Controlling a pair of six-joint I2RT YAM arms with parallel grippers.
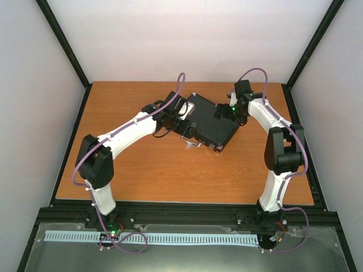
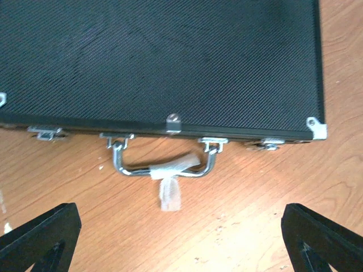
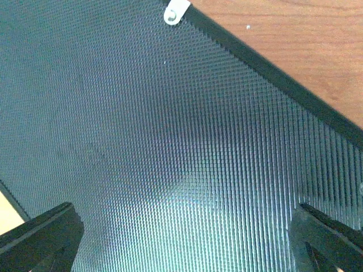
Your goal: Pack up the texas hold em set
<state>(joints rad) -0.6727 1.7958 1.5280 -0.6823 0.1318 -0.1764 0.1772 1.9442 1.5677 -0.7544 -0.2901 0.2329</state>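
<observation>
The texas hold em set shows as a flat black case [image 1: 209, 122], lying shut and turned at an angle on the wooden table [image 1: 142, 170]. Its textured lid [image 2: 170, 62] fills the upper half of the left wrist view. Along the front edge sit a silver handle [image 2: 164, 163] wrapped in white tape and two clasps [image 2: 45, 132]. My left gripper [image 2: 181, 243] is open above bare table just in front of the handle, by the case's left end [image 1: 182, 120]. My right gripper [image 3: 184, 243] hangs open over the lid [image 3: 170, 141], with nothing between its fingers [image 1: 222, 112].
Black frame posts [image 1: 62, 39] and white walls enclose the table on three sides. A black rail and a pale slotted strip [image 1: 170, 238] run along the near edge by the arm bases. Bare wood [image 3: 295, 34] shows beyond the case's corner rivet [image 3: 177, 11].
</observation>
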